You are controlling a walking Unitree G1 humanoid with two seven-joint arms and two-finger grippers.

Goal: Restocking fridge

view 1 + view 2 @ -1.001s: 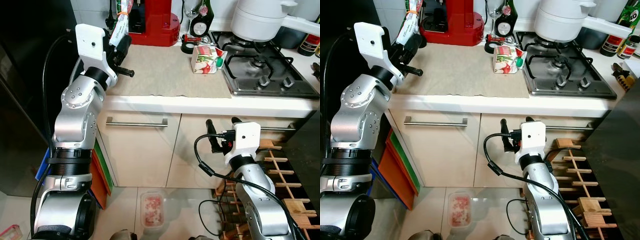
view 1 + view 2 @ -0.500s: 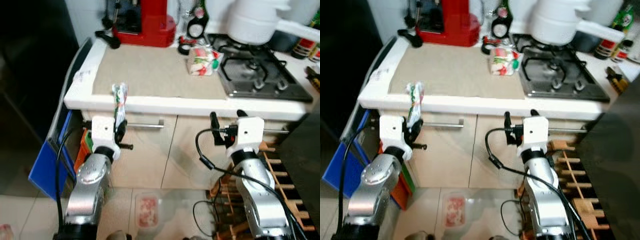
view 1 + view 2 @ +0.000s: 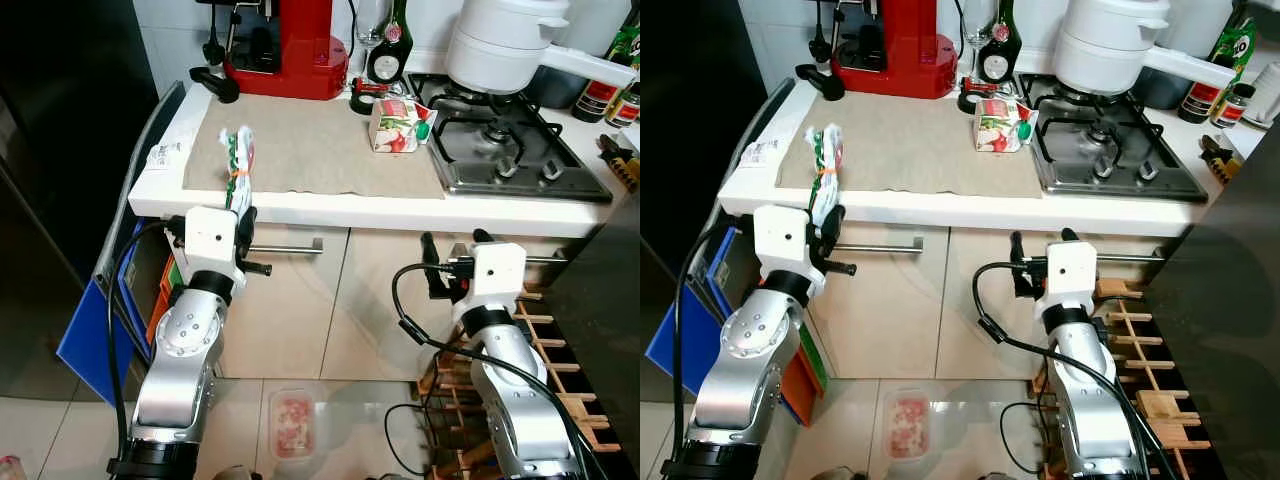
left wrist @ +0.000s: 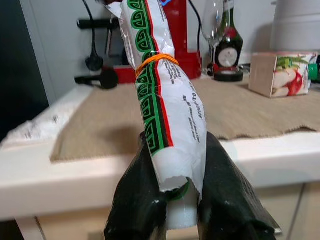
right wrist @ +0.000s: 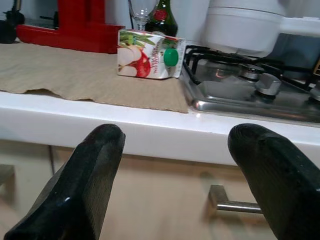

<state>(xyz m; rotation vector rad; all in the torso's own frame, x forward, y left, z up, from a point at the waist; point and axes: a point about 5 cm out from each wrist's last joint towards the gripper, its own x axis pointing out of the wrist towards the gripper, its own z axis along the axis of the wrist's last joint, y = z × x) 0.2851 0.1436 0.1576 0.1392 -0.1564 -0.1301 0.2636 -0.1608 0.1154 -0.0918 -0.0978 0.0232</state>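
closest in, the left gripper [image 4: 175, 210] has its two black fingers [image 4: 135, 200] pinched on the lower end of a rolled white packet [image 4: 167, 105] printed in green and red and cinched by an orange rubber band, so the packet stands nearly upright with its long axis running up and away from the wrist, its top tilting slightly off to one side. from the head camera the same packet [image 3: 238, 170] rises just in front of the counter edge [image 3: 330, 208], held off the surface and level with the beige mat [image 3: 315, 150] behind it. the dark fridge [image 3: 70, 130] sits on the robot's left, right beside that arm, so the loaded arm is plainly the nearer one and the coming move looks like a swing leftward with the packet's length kept clear of the counter corner; this is a judgement from the layout only. the right gripper [image 5: 175, 165] hangs below the counter edge in front of the cabinet doors, its fingers spread wide with nothing between them. farther back on the mat lies a juice carton [image 3: 397, 125] on its side, near the hob [image 3: 510, 160], well apart from both grippers. the fridge front is a black mass: no handle, door edge or shelf can be made out, and whether it is open cannot be told. the packet's contents and its print are unreadable.
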